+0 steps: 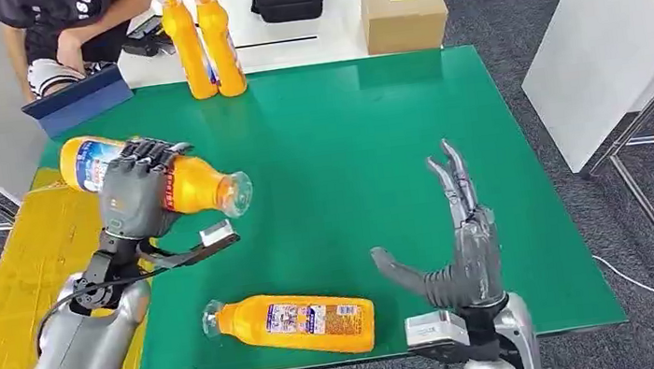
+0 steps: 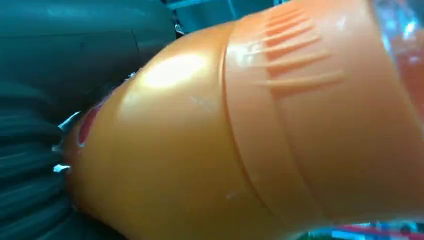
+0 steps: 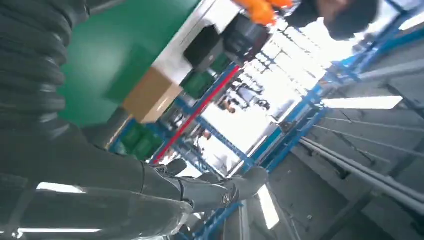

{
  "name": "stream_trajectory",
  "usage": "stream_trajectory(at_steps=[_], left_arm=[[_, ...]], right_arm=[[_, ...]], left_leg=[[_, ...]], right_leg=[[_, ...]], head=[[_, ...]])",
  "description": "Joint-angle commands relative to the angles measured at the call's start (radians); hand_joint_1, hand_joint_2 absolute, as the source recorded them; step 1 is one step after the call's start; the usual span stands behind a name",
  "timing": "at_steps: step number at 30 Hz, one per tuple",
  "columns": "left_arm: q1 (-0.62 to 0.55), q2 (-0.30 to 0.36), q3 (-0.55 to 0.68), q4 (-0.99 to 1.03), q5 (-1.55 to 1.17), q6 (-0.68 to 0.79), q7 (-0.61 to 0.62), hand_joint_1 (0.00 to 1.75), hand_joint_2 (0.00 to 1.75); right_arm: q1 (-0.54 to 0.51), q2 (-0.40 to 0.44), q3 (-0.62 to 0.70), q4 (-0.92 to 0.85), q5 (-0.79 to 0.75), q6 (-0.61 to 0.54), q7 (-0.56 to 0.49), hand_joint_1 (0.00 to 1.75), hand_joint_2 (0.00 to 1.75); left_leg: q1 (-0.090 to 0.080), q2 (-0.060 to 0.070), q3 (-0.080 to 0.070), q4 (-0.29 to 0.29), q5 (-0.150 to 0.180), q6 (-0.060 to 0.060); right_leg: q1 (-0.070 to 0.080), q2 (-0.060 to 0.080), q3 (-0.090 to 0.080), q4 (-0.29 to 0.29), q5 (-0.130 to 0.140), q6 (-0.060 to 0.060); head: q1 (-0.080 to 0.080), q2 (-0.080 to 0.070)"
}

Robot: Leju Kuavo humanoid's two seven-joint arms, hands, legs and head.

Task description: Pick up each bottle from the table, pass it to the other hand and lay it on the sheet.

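Green desk (image 1: 380, 187): it carried the work; the yellow sheet (image 1: 24, 278) lay along its left edge.
Held bottle (image 1: 191, 184): orange, kept level above the desk's left part, cap toward the middle.
Lying bottle (image 1: 295, 324): on its side near the front edge; it might roll off if bumped.
Left hand (image 1: 134, 194): wrapped around the held bottle's label; the smooth plastic could slip.
Right hand (image 1: 463, 248): fingers spread, holding nothing, well apart from the held bottle; a badly aimed pass could drop it.
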Motion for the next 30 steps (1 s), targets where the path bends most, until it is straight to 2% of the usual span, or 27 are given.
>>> stream_trajectory(at_steps=[1, 5, 8, 12, 18, 30], left_arm=[[-0.168, 0.027, -0.099, 0.325, -0.032, -0.055, 0.028, 1.75, 1.75], [-0.222, 0.027, -0.086, 0.402, -0.007, -0.097, 0.021, 1.75, 1.75], [-0.244, 0.024, -0.081, 0.447, -0.001, -0.120, 0.031, 1.75, 1.75], [-0.262, 0.026, -0.067, 0.499, -0.016, -0.137, 0.070, 1.75, 1.75], [-0.261, 0.028, -0.066, 0.499, -0.015, -0.135, 0.069, 1.75, 1.75], [-0.264, 0.079, 0.005, 0.547, -0.009, -0.279, 0.096, 1.75, 1.75]], right_arm=[[0.018, -0.087, -0.076, -0.051, 0.238, 0.079, 0.136, 0.00, 1.75], [0.037, -0.070, -0.093, -0.092, 0.331, 0.112, 0.189, 0.00, 1.75], [0.050, -0.068, -0.100, -0.100, 0.331, 0.112, 0.195, 0.00, 1.75], [0.066, -0.110, -0.113, -0.077, 0.285, 0.100, 0.172, 0.00, 1.75], [0.066, -0.110, -0.114, -0.074, 0.283, 0.099, 0.170, 0.00, 1.75], [0.021, -0.078, -0.108, -0.037, 0.270, 0.136, 0.167, 0.00, 1.75]], left_leg=[[0.001, -0.003, 0.004, 0.000, -0.002, -0.003], [0.001, -0.002, 0.000, 0.001, -0.001, -0.003], [0.001, -0.002, 0.001, 0.001, -0.001, -0.003], [0.002, -0.002, 0.001, 0.000, -0.001, -0.002], [0.002, 0.000, 0.000, 0.001, -0.001, -0.002], [0.002, 0.001, -0.001, 0.000, -0.001, -0.002]], right_leg=[[0.001, -0.004, 0.005, 0.000, -0.003, -0.001], [0.001, -0.003, 0.003, 0.001, -0.002, -0.001], [0.001, -0.003, 0.003, 0.001, -0.002, -0.001], [0.001, -0.003, 0.004, 0.000, -0.002, -0.001], [0.001, -0.001, 0.003, 0.001, -0.001, -0.001], [0.001, 0.001, 0.003, 0.001, -0.001, -0.001]], head=[[0.000, 0.000], [0.000, 0.000], [0.000, 0.000], [0.000, 0.000], [0.000, 0.000], [0.000, 0.000]])
